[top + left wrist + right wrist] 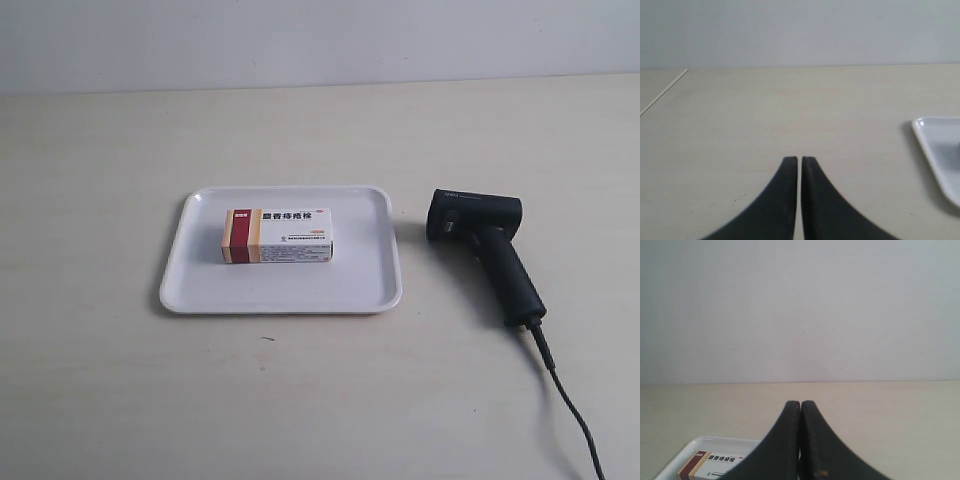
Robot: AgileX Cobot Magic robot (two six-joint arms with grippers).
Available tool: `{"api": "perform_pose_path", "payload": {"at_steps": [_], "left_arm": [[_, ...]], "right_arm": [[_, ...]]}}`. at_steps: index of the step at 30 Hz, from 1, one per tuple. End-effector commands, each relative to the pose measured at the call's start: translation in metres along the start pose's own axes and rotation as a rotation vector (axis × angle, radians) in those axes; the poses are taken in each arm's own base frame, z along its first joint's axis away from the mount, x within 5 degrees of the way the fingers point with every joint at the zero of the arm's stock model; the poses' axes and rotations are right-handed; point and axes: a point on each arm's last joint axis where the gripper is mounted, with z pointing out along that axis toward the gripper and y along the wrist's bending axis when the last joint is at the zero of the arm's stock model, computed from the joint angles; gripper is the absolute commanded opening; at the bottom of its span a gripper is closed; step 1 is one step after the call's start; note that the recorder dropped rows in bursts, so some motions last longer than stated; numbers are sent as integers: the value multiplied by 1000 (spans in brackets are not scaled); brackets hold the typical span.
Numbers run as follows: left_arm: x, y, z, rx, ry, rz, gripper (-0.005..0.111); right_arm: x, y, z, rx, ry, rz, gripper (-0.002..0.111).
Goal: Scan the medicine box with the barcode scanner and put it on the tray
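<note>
The medicine box (277, 236) lies flat inside the white tray (190, 285), its red and tan band toward the exterior view's left. The right wrist view catches the box (707, 464) on the tray (695, 445) too. The black barcode scanner (487, 245) rests on the table beside the tray at the exterior view's right, its cable (570, 400) trailing toward the front edge. My left gripper (799, 160) is shut and holds nothing, over bare table, with a tray corner (930, 135) off to one side. My right gripper (800, 404) is shut and holds nothing. Neither arm shows in the exterior view.
The pale wood-grain table (100, 180) runs back to a plain grey wall (320, 40). A thin light strip (665, 92) marks a table edge in the left wrist view.
</note>
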Motion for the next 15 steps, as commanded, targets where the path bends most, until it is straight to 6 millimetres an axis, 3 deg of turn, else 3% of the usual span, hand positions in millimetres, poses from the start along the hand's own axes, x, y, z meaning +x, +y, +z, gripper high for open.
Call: {"api": "perform_pose_path", "payload": {"at_steps": [1,9,12,14,15], "left_arm": [[-1,0,-1,6,-11,-2,5],[-1,0,-1,6,-11,-2,5],[-1,0,-1,6,-11,-2,5],[-1,0,-1,6,-11,-2,5],[-1,0,-1,6,-11,-2,5]], "right_arm": [[-1,-1,0,6,-13,-5,0],[5,-3,1,16,-20,-22,0],[36,-11,6,45,2,-37,0],[61,-17,7,52,-22,60,0],[62,-17,7,48,-56,94,0]]}}
